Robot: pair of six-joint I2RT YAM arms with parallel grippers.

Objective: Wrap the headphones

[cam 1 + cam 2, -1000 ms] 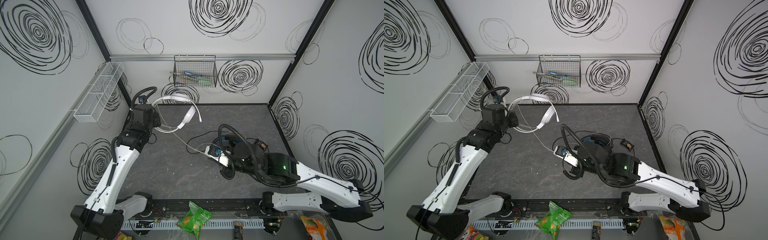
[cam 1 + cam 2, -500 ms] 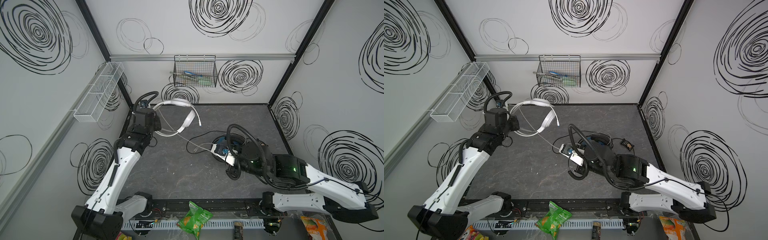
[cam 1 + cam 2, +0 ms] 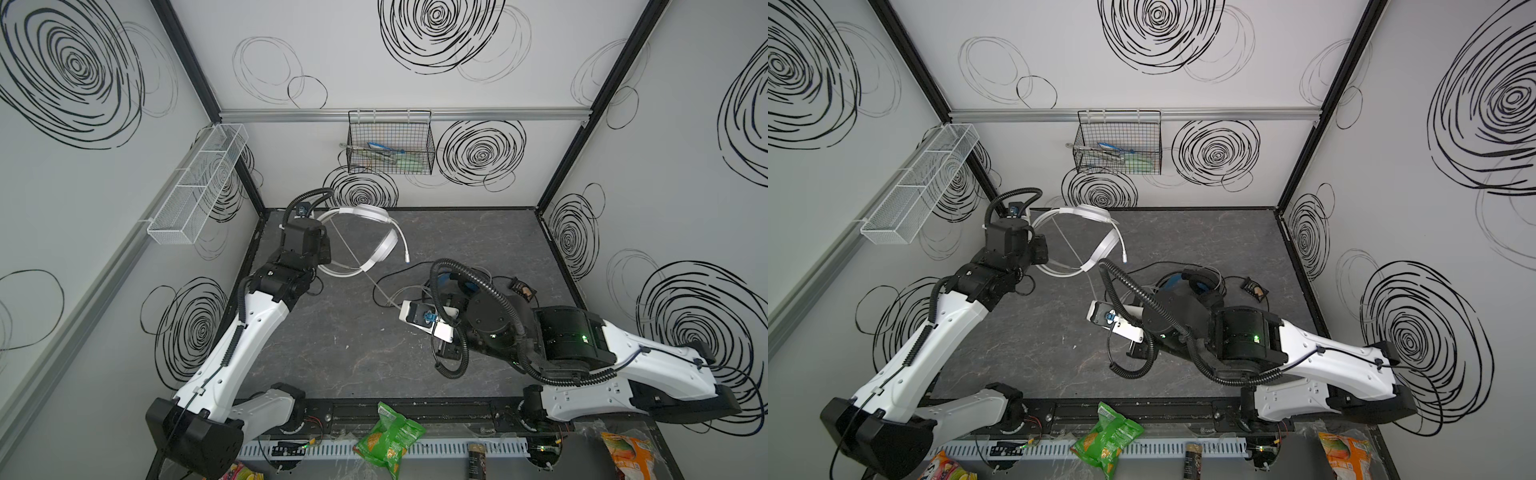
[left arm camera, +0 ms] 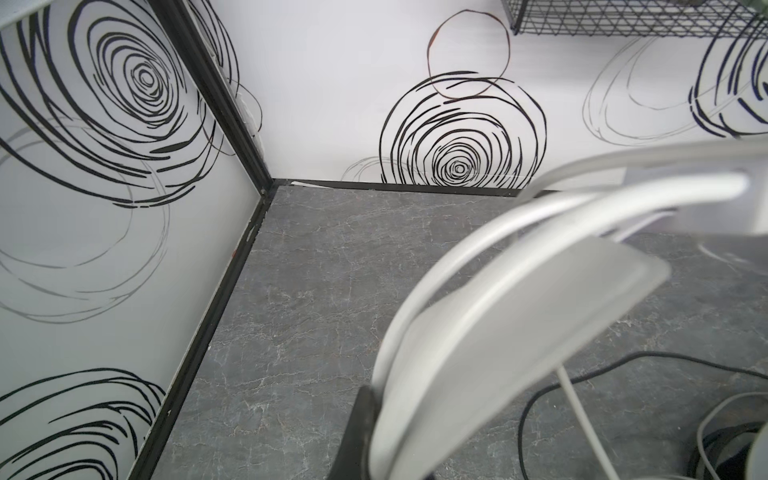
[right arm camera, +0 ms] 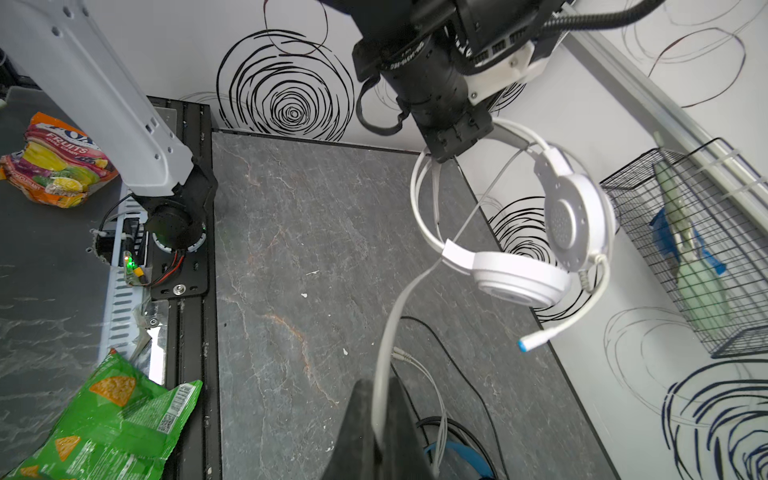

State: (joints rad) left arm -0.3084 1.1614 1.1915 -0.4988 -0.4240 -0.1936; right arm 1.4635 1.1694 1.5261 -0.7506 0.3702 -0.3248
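Observation:
The white headphones hang in the air near the back left corner. My left gripper is shut on their headband; the right wrist view shows the same grip. Their white cable runs in a slack bend from the headset to my right gripper, which is shut on it above the table's middle. In both top views that gripper sits under its wrist camera. The boom mic points down. The black and blue headphones lie on the table behind my right arm, their black cable loose beside them.
A black wire basket hangs on the back wall and a white mesh shelf on the left wall. A small dark object lies at the right. A green snack bag and an orange bag lie past the front rail.
My right wrist drifted right, then came back left and a little forward with the cable. The white headset swung slightly in the left gripper. Both grips are the same.

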